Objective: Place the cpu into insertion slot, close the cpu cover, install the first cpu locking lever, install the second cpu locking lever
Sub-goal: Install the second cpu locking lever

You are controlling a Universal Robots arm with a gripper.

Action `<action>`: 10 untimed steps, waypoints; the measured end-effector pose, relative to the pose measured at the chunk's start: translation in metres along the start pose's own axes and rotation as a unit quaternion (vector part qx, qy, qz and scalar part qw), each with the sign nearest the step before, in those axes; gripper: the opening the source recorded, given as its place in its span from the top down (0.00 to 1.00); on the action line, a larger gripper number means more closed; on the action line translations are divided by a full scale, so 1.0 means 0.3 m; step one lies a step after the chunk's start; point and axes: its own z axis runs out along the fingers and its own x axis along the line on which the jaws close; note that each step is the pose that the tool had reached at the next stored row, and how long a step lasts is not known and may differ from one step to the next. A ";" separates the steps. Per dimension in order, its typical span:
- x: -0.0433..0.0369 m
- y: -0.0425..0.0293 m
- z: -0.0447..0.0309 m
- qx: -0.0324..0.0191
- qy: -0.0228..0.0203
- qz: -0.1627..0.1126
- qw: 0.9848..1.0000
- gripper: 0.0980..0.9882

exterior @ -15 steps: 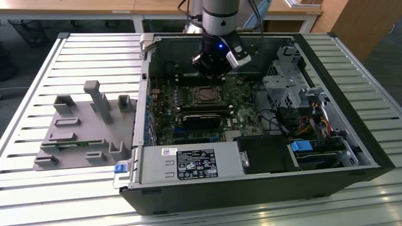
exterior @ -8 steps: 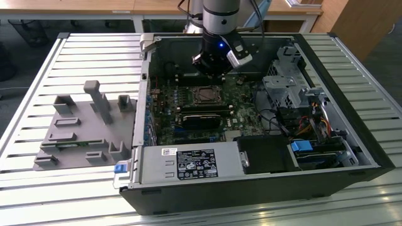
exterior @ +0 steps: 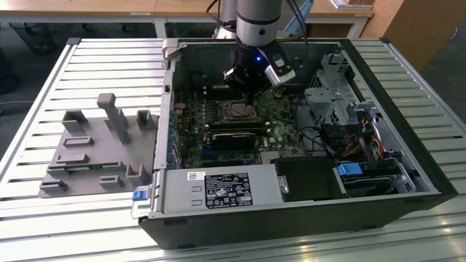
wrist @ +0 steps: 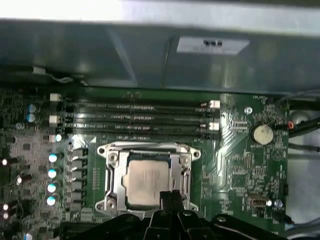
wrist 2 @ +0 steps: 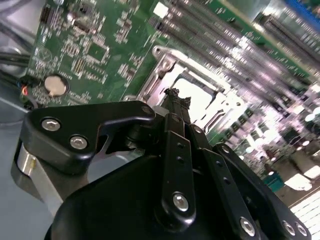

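An open desktop computer case point(exterior: 407, 180) lies on a slatted metal table point(exterior: 51, 87), its green motherboard point(exterior: 200, 117) exposed beneath the robot arm point(exterior: 256, 22). In the first wrist view the cpu cover point(wrist: 114, 172), a silvery square frame, lies closed over the insertion slot point(wrist: 184, 175), and the cpu point(wrist: 145, 182), pale silver-grey, sits in its window. The gripper point(wrist: 171, 196) hangs at the socket's edge, its black fingers point(wrist 2: 176, 107) drawn together with nothing between them. The gripper body cuts off the socket's near side, and the locking levers are hard to make out.
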 end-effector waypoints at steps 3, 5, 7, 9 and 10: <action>0.000 -0.026 -0.001 0.000 0.001 0.000 1.000 0.99; 0.000 -0.042 -0.001 0.000 0.002 0.000 1.000 0.99; 0.001 -0.056 -0.001 0.000 0.002 0.000 1.000 0.99; 0.001 -0.069 -0.002 0.000 0.003 0.000 1.000 0.99; 0.001 -0.075 -0.002 0.000 0.003 0.000 1.000 0.99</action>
